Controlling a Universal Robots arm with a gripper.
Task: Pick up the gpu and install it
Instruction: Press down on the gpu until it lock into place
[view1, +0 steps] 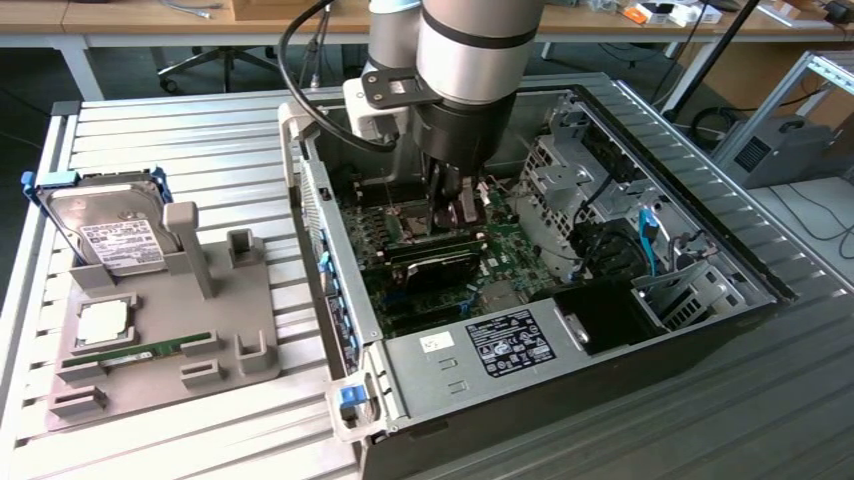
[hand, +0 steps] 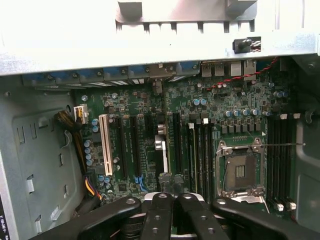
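Black gripper (hand: 169, 200) hangs closed and empty over the green motherboard (hand: 200, 125).

Printed labels appear in the exterior view, but no wording, brand or number on them can be made out. A white sticker with dark print (view1: 118, 241) covers the face of the hard drive (view1: 100, 228) standing in the grey holder (view1: 160, 340). A black label bearing rows of small white certification-style marks (view1: 507, 343) and a small white sticker (view1: 438, 343) beside it sit on the metal power-supply housing (view1: 467, 360) at the near end of the open computer case (view1: 721, 250). The motherboard (hand: 200, 130) in the wrist view carries only tiny, indistinct white markings.
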